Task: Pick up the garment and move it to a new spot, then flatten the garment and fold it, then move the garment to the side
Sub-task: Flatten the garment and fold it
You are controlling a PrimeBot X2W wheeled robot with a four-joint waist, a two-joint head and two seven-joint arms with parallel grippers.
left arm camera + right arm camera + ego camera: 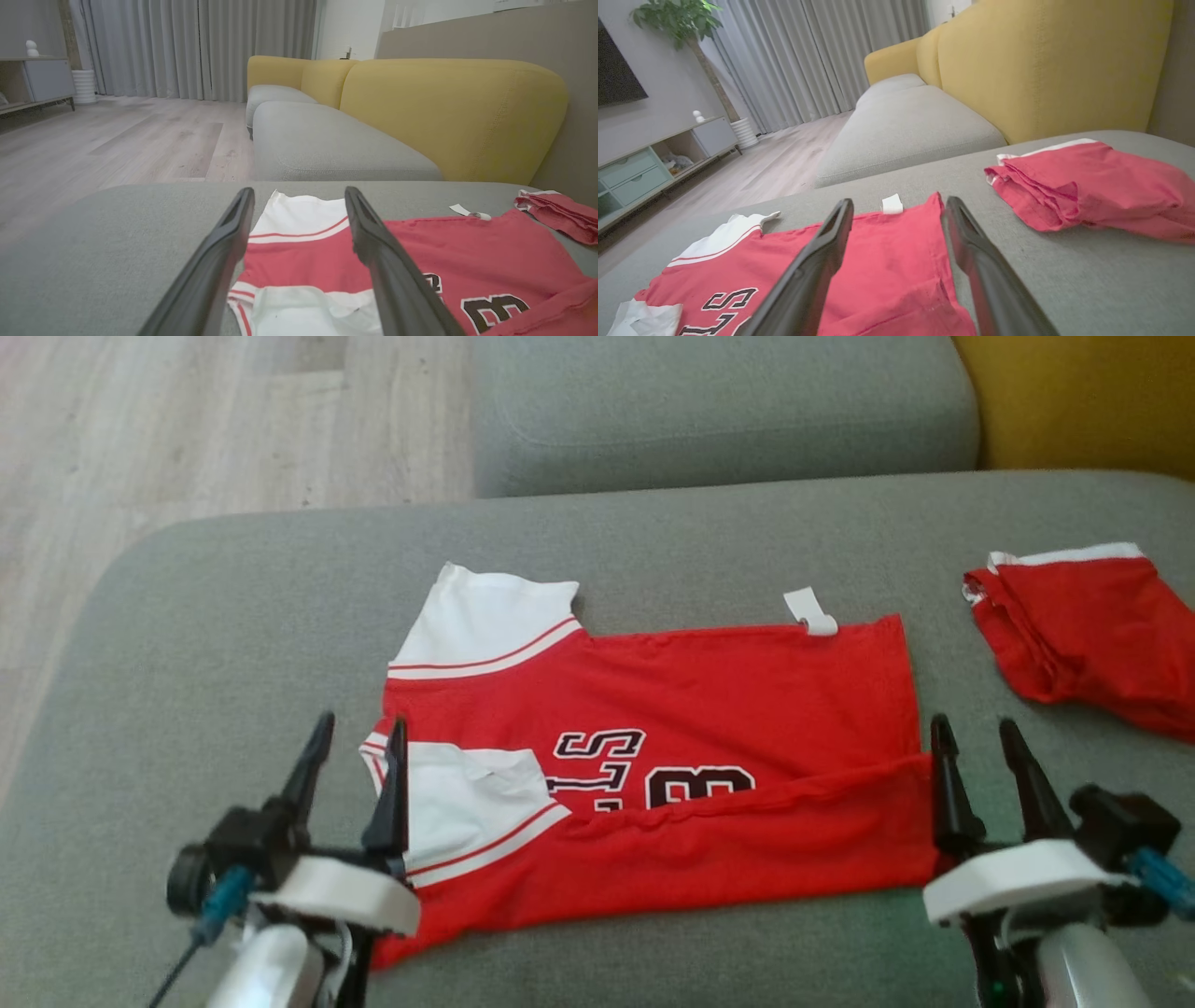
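Head view: grey sofa cushion (187, 635) bearing red jersey (747, 681), spread flat, near edge folded over; smaller folded red garment (1092, 625) well apart rightward. Left gripper (362, 721) open at jersey's white-sleeved end, right gripper (974, 721) open just beside hem end, both holding nothing.

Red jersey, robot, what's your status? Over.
Left gripper and right gripper open, empty. Jersey on cushion, near edge folded over. Second red garment apart, right.
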